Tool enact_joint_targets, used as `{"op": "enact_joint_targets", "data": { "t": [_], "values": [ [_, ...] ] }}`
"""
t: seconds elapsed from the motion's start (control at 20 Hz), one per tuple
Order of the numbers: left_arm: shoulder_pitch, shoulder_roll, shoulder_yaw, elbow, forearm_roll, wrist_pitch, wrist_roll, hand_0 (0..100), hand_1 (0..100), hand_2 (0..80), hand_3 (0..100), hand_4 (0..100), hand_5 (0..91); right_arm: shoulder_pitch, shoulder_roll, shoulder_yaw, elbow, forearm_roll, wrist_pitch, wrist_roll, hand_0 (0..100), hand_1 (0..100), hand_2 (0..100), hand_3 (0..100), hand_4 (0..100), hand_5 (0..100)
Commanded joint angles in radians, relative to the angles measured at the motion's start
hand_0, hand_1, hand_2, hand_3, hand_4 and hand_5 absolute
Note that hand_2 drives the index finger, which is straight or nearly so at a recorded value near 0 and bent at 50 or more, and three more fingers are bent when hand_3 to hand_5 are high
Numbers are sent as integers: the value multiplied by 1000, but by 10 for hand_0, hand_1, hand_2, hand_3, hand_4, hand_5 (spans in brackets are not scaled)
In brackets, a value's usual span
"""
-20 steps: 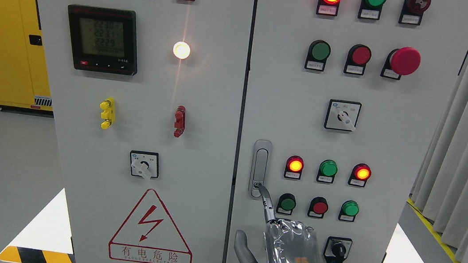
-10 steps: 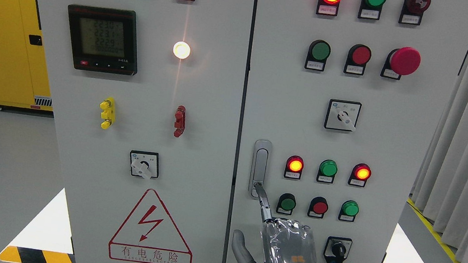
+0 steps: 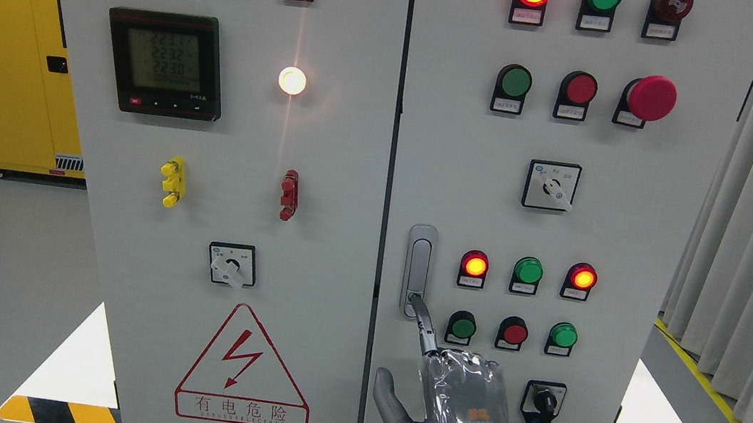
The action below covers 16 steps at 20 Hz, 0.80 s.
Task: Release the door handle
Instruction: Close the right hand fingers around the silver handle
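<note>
The right hand (image 3: 452, 411) comes up from the bottom edge, just right of the middle, in front of the grey cabinet's right door (image 3: 626, 285). One finger (image 3: 425, 327) is stretched straight up, its tip touching the bottom end of the silver door handle (image 3: 418, 268). The other fingers are curled into the palm, the thumb sticks out to the left, and the hand grips nothing. The handle sits upright at the door's left edge, beside a red lamp (image 3: 475, 264).
</note>
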<state>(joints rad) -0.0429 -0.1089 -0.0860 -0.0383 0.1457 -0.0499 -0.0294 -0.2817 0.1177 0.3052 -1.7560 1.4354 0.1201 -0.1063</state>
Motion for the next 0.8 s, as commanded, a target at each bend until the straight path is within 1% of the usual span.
{"op": "enact_joint_targets", "data": {
  "t": [0.0,0.35,0.5,0.75],
  "values": [
    [0,0,0,0,0,-1,0,120,556,0,0,0,0,-11,3,-1,10,-1,1,-1,529,340,0,1000,1000,1000],
    [0,0,0,0,0,-1,0,120,556,0,0,0,0,-8,3,2,12,0,3,2,533,340,0,1000,1000,1000],
    [0,0,0,0,0,-1,0,120,556,0,0,0,0,-10,3,3,18,-6,33,7,534,340,0,1000,1000,1000],
    [0,0,0,0,0,-1,0,120,556,0,0,0,0,-11,3,18,19,-4,33,7,540,340,0,1000,1000,1000]
  ]
}}
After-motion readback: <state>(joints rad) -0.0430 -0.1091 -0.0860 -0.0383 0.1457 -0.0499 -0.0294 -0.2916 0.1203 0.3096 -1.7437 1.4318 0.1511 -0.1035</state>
